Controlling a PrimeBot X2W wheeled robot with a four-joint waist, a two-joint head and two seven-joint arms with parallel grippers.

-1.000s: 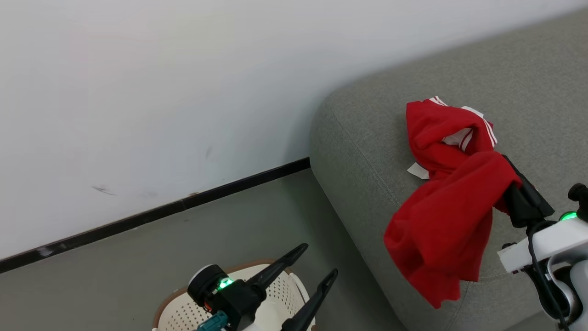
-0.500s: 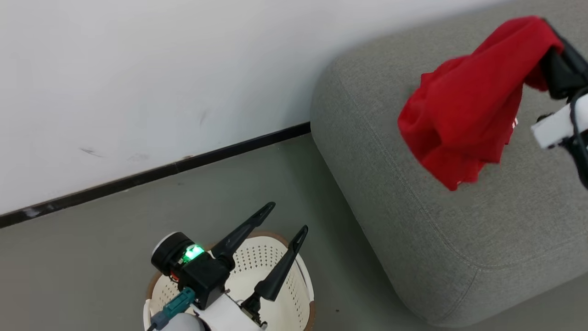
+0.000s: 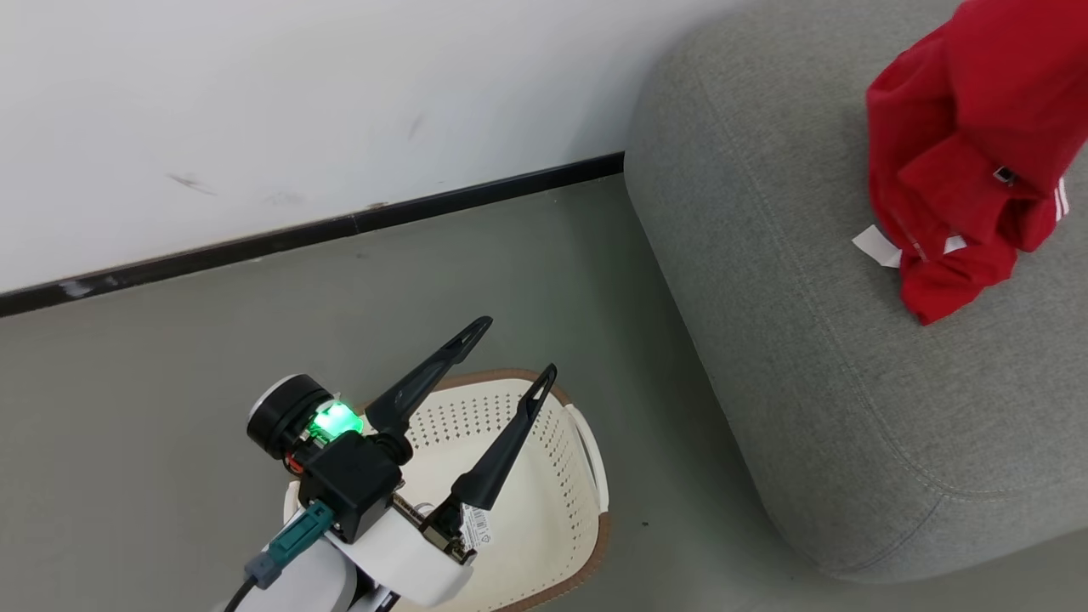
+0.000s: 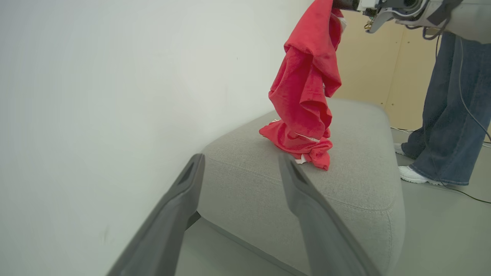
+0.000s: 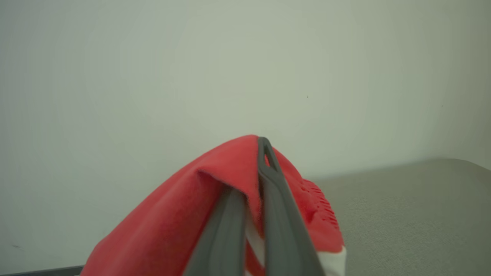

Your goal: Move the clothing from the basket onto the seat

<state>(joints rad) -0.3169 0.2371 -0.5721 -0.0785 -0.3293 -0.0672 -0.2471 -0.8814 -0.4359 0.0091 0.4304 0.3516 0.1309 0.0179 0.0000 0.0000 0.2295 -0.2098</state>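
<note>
Hovering at the lower left of the head view, the left gripper (image 3: 518, 346) has its jaws spread wide and empty above the oval cream-white perforated plastic basket (image 3: 569, 459), whose visible inside shows no red. Further off, at the right of the frame, the large grey woven-fabric seat (image 3: 765, 340) carries the bright red soft clothing with white striped trim (image 3: 960, 153). The left wrist view shows it hanging from above, its lower folds bunched on the seat's top. The right gripper (image 5: 253, 172) has its jaws clenched on the cloth's upper end. By my judgement the placing step is in hand. The next move calls for lowering a little, releasing the jaws, then drawing clear without dragging fabric off the edge.
</note>
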